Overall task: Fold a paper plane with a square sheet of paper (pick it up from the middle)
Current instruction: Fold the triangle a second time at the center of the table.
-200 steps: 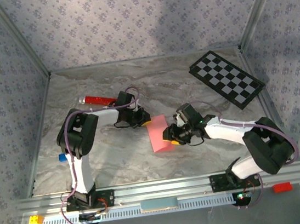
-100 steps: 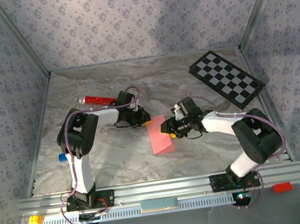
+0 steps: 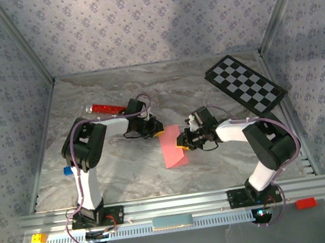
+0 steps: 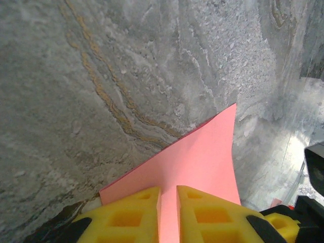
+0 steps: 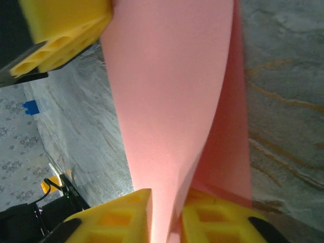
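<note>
sheet point(image 3: 175, 151): plain pink, doubled to narrow strip, upper layer bowed | long axis ran far–near over bench point(image 3: 121, 170) | L hand point(image 3: 157, 132) rested on far end | R hand point(image 3: 184, 142) was closing on right edge

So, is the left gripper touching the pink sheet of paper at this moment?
Touching. In the left wrist view, the pink sheet of paper lies beneath the left gripper's yellow fingers, which rest on it.
</note>
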Controlling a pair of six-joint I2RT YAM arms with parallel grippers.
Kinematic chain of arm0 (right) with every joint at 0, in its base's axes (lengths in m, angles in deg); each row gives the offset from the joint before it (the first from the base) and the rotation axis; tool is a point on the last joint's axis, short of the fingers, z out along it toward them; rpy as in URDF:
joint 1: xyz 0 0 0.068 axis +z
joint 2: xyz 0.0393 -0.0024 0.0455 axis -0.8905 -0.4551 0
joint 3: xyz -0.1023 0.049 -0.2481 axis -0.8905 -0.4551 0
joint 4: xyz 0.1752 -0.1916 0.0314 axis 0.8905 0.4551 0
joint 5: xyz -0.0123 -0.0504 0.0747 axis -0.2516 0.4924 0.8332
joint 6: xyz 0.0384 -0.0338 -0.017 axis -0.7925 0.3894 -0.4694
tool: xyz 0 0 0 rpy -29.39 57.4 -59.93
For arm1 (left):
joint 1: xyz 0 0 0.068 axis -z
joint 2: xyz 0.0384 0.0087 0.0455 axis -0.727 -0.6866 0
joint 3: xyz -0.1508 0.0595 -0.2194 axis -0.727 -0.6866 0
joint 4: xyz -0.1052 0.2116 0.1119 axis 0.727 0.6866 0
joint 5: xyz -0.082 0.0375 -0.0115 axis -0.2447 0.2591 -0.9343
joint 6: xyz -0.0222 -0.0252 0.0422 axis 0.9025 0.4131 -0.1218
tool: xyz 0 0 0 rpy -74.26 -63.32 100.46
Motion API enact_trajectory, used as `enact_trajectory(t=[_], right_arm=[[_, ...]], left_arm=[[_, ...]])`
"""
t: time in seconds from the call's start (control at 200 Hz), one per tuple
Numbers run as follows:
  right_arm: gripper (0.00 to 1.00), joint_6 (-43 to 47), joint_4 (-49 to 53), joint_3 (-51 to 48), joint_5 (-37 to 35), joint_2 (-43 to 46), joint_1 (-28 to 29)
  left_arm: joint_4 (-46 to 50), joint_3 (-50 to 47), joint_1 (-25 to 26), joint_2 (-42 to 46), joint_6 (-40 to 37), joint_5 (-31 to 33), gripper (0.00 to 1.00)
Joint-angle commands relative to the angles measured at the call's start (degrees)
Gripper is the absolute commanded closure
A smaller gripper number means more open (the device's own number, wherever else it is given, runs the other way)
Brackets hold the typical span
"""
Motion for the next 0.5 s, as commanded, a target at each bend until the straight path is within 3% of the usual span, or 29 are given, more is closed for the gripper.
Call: enact_trajectory(t=[0.0, 0.34, 0.495], right_arm=[[0.85, 0.39, -0.25, 0.65, -0.1, -1.36, -0.41], [0.96, -6.52, -4.67, -1.67, -5.17, 1.62, -0.41], [0.97, -13.66, -9.3, -4.56, -9.62, 3.43, 0.12]], left_arm=[[-0.45, 1.03, 0.17, -0.09, -0.98, -0.96, 0.82], [3.57, 1.49, 0.45, 10.7, -3.79, 2.86, 0.54], [4.4, -0.62, 0.94, 16.8, -5.59, 7.85, 0.51]])
